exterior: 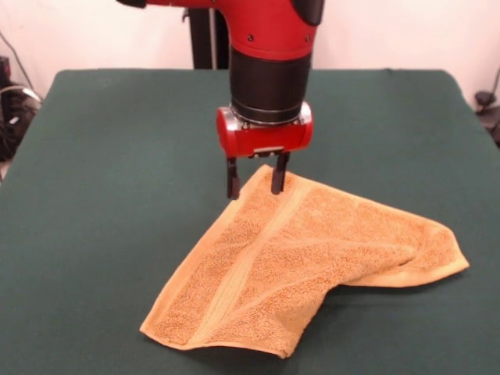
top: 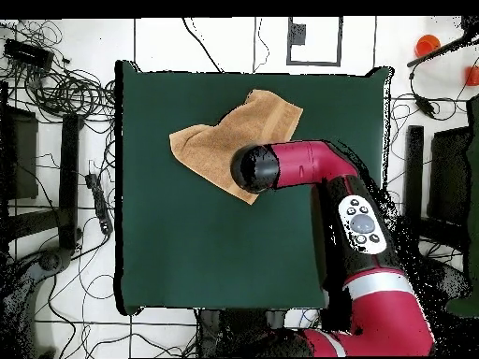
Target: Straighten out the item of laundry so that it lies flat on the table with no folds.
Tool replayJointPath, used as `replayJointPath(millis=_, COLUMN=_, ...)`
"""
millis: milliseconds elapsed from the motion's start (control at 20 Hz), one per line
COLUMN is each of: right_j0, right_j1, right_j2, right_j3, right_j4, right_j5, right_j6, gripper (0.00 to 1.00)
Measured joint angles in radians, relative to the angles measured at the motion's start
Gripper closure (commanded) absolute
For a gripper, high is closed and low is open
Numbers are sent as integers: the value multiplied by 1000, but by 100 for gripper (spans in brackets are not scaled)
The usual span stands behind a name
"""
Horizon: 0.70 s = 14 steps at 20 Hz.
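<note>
The golden-orange item of laundry (exterior: 297,258) lies rumpled on the green table (exterior: 117,195), towards its near side. Its right part is folded over on itself, and a pale band runs diagonally across it. My gripper (exterior: 255,187) hangs straight down over the towel's far corner, open. One finger is just off the towel's left edge and the other is over the cloth, with the corner between them. In the overhead view the towel (top: 220,136) lies at the upper middle of the table (top: 187,243). There the arm's wrist (top: 254,168) covers the gripper but not that corner.
Tangled cables (top: 65,84) and dark equipment lie on the floor around the table. Black gear (exterior: 12,101) sits past the table's left edge. The red arm (top: 360,224) reaches in over the table's right part in the overhead view.
</note>
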<state>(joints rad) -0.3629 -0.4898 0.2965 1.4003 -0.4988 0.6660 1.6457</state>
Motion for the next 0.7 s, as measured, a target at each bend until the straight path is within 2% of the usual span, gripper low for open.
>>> replayJointPath(millis=700, right_j0=19, right_j1=58, right_j2=-29, right_j3=-1, right_j4=2, right_j5=-26, right_j6=0, gripper=0)
